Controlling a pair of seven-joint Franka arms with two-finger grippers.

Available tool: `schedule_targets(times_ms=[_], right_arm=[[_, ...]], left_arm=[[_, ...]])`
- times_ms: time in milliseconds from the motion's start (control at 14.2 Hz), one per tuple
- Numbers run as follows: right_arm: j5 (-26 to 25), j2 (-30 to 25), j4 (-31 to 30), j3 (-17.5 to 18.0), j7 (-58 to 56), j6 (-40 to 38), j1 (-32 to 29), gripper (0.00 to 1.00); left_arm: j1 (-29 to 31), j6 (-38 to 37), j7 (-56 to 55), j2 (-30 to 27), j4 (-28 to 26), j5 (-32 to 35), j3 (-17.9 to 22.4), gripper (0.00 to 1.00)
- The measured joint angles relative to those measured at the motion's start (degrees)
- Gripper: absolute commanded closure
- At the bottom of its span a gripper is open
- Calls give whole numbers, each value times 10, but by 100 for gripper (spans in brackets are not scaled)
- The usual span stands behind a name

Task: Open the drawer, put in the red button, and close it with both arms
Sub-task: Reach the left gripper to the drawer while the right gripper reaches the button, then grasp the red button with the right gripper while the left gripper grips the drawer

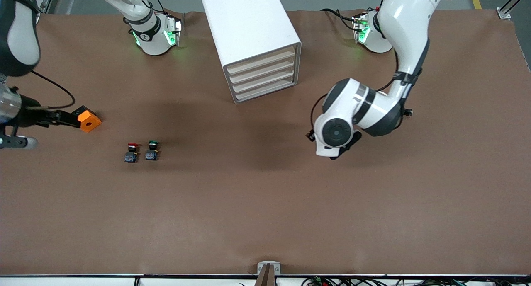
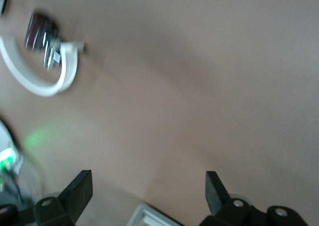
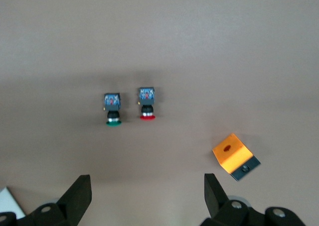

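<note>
The white cabinet (image 1: 249, 33) stands at the table's robot end, with all four cream-fronted drawers (image 1: 263, 76) shut. The red button (image 1: 132, 151) lies on its side on the table nearer the front camera, toward the right arm's end, beside its green twin (image 1: 152, 150). Both show in the right wrist view, red (image 3: 147, 109) and green (image 3: 113, 113). My right gripper (image 3: 147, 182) is open and empty, high over the table near them. My left gripper (image 2: 148, 178) is open and empty, over bare table in front of the cabinet toward the left arm's end (image 1: 338, 151).
An orange cube (image 1: 89, 120) lies toward the right arm's end, also in the right wrist view (image 3: 234, 155). A white corner (image 2: 149, 218), apparently the cabinet's, shows in the left wrist view. The brown table (image 1: 265, 203) spreads wide toward the front camera.
</note>
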Motion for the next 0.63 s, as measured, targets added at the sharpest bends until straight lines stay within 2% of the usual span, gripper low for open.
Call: schedule_targets(times_ms=[141, 282, 634], right_arm=[[0, 19, -30, 0, 9, 64, 5, 0], [1, 29, -86, 0, 13, 145, 6, 0], [1, 33, -239, 0, 19, 372, 6, 0]], left_arm=[[-2, -17, -94, 20, 18, -26, -20, 0], [-2, -20, -165, 35, 25, -69, -22, 0], [6, -25, -269, 63, 27, -202, -21, 0]])
